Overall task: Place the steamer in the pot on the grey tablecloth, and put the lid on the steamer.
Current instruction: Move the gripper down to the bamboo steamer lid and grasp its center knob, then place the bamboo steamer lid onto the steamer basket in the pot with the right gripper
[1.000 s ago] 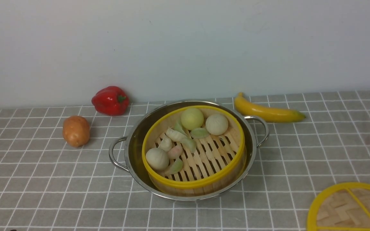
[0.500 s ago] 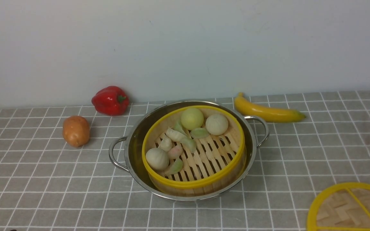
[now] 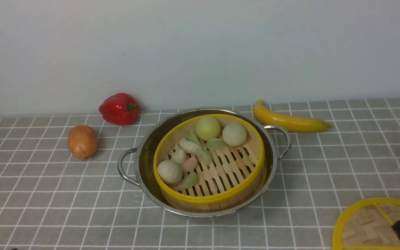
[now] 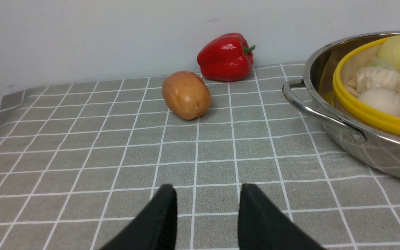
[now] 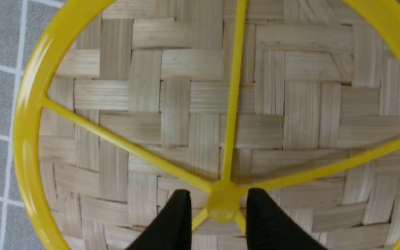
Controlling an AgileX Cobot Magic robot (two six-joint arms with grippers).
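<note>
One grey tablecloth (image 3: 47, 208) carries everything. At its middle stands the pot (image 3: 143, 152), and the steamer (image 3: 200, 200) sits inside it, uncovered. The lid (image 3: 359, 225) lies flat at the cloth's near right corner, well apart from the pot. Over it the right gripper (image 5: 217, 190) hangs with jaws apart, one either side of the centre knob (image 5: 222, 210), not touching it. Left of the pot, the left gripper (image 4: 207, 187) is parted over bare cloth, holding nothing.

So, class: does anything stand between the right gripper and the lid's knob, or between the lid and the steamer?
Nothing visible. The right gripper straddles the lid's knob, jaws open. Only bare tablecloth lies between lid and steamer; the banana sits farther back.
</note>
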